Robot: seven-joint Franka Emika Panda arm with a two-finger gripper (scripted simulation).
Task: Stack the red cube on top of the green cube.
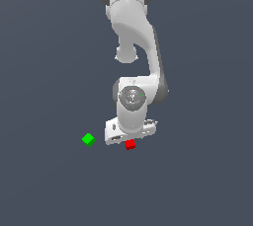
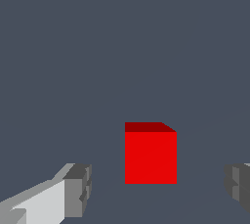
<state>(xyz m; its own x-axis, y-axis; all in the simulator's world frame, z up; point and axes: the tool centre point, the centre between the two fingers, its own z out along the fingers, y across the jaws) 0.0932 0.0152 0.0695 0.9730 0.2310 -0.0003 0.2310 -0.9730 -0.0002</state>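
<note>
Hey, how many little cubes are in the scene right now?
2. The red cube sits just below the gripper, between its open fingers. The green cube lies apart, toward the exterior view's left. The arm could hide others.

red cube (image 2: 150, 157) between jaws, green cube (image 1: 88, 139) apart

Red cube (image 2: 150, 157): flat, matt colour, no texture, side face a darker shade. Green cube (image 1: 88, 139): same plain matt look. Arm (image 1: 133, 27): smooth white shell, soft gloss like moulded plastic, grey joint caps. Fingers (image 2: 78, 189): dull grey pads, faceted, on a white body. Bench (image 1: 44, 72): even dark slate, matt, featureless.
</note>
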